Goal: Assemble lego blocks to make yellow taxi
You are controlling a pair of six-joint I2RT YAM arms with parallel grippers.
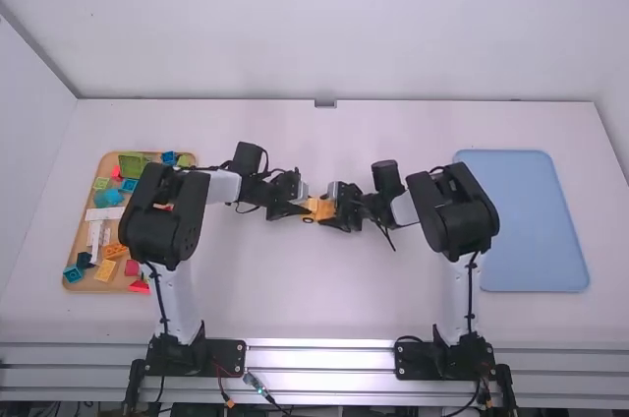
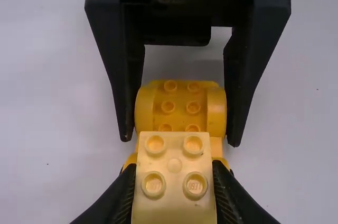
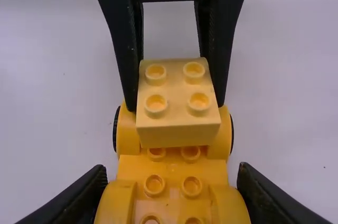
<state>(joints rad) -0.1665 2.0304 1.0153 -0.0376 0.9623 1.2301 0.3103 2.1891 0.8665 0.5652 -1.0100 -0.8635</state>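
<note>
Around mid-table in the high view, the left gripper (image 1: 295,208) and the right gripper (image 1: 339,210) face each other over the yellow car base (image 1: 319,208). A pale yellow block (image 2: 174,182) with four studs is pinched by the left gripper (image 2: 174,182) in the left wrist view. The block (image 3: 178,102) is over one end of the car base (image 3: 171,179) in the right wrist view; whether it is pressed down fully I cannot tell. The right gripper (image 3: 171,203) is closed on the car base's other end. Black wheels show at the base's sides.
A wooden tray (image 1: 88,286) of loose colored blocks lies at the left, partly under the left arm. A blue tray (image 1: 536,225) lies at the right, beside the right arm.
</note>
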